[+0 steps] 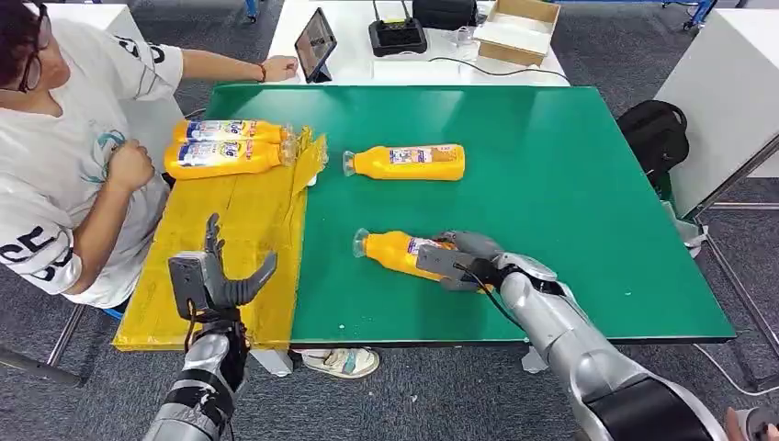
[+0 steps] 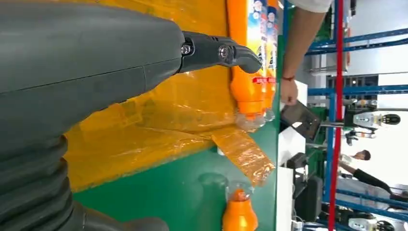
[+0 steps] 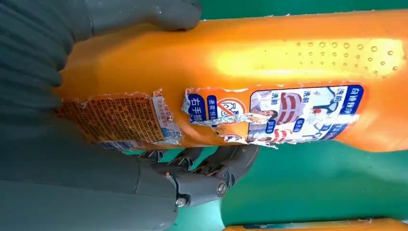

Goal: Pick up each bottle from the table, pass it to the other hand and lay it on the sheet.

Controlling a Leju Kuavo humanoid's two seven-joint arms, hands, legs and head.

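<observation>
1. Right robot hand (image 1: 462, 260) clamped around a lying orange bottle (image 1: 397, 251) near the desk's (image 1: 570, 184) front edge.
2. Left robot hand (image 1: 219, 276) empty, fingers apart, above the yellow sheet (image 1: 243, 230) on the left edge.
3. Two bottles (image 1: 225, 145) lie on the sheet's far end; a fourth bottle (image 1: 409, 162) lies mid-desk.

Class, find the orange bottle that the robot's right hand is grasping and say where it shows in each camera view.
Head view: the grasped bottle lies on the green table, below the middle.
Left wrist view: not in the picture.
Right wrist view: the bottle spans the picture, fingers curled under it.
Shared landmark: the green table.
</observation>
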